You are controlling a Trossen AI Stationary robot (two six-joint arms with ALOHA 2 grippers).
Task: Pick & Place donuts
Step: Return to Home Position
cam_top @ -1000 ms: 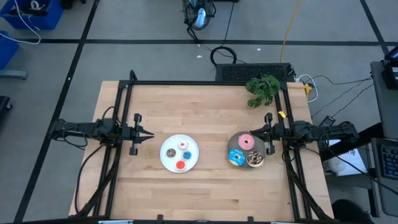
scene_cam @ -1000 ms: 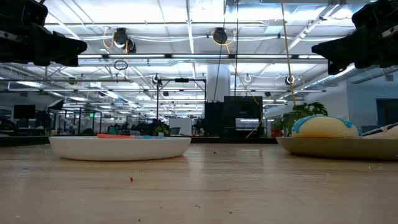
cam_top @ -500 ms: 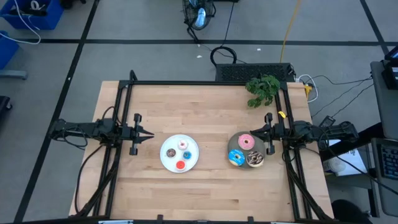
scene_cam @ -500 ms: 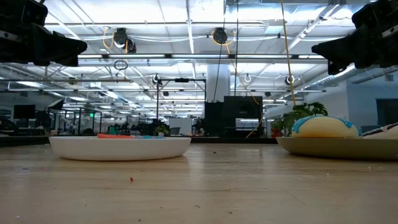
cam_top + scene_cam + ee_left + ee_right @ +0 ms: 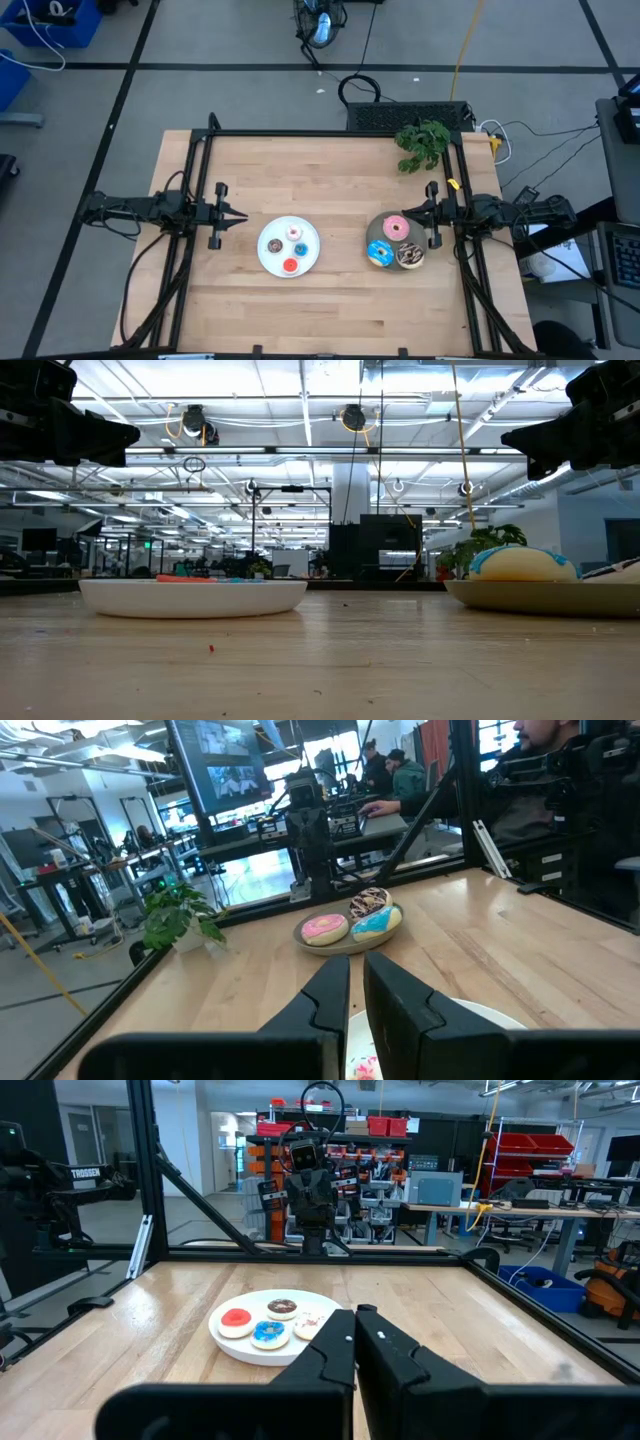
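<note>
A white plate (image 5: 289,246) left of the table's middle carries several small donuts: brown (image 5: 274,245), white-pink (image 5: 294,233), blue (image 5: 300,249) and red (image 5: 290,265). A grey plate (image 5: 372,232) to the right carries a pink donut (image 5: 396,228), a blue one (image 5: 380,254) and a chocolate sprinkled one (image 5: 410,256). My left gripper (image 5: 243,214) hovers level at the table's left side, pointing toward the white plate. It is shut to a thin slit and holds nothing (image 5: 356,965). My right gripper (image 5: 405,211) hovers level at the right side above the grey plate's far rim, shut and holding nothing (image 5: 355,1312).
A potted green plant (image 5: 422,143) stands at the far right corner. Black frame rails (image 5: 320,134) run along the far, left and right edges. Bare wood (image 5: 340,170) lies between and around the plates. People sit at desks (image 5: 400,775) beyond the table.
</note>
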